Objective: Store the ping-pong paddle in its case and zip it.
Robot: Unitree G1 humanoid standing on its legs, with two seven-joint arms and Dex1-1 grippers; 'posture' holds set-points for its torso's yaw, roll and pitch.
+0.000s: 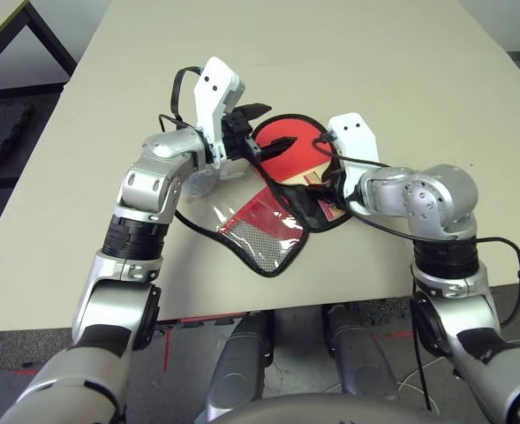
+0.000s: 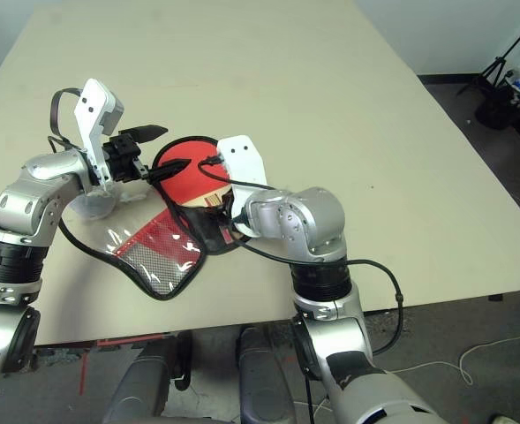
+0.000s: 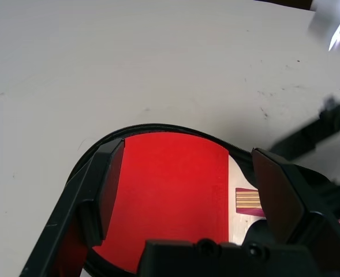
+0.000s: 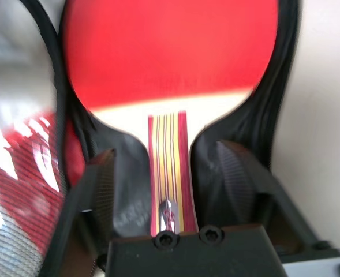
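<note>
Ping-pong paddle (image 1: pixel 297 151), one: we are seeing it lying red face up inside the open case (image 1: pixel 268 216), one, its long axis running from the handle at the near right to the round head farther out. Nearest, the clear flap with red panel and mesh is lying folded toward us on the table (image 1: pixel 392 62). Right gripper (image 4: pixel 167 190), nearer the handle, is straddling it with fingers spread, not touching. Left gripper (image 1: pixel 268 126), farther out, is hovering over the head's left rim, fingers parted, gripping nothing. We are judging zipping not yet begun.
</note>
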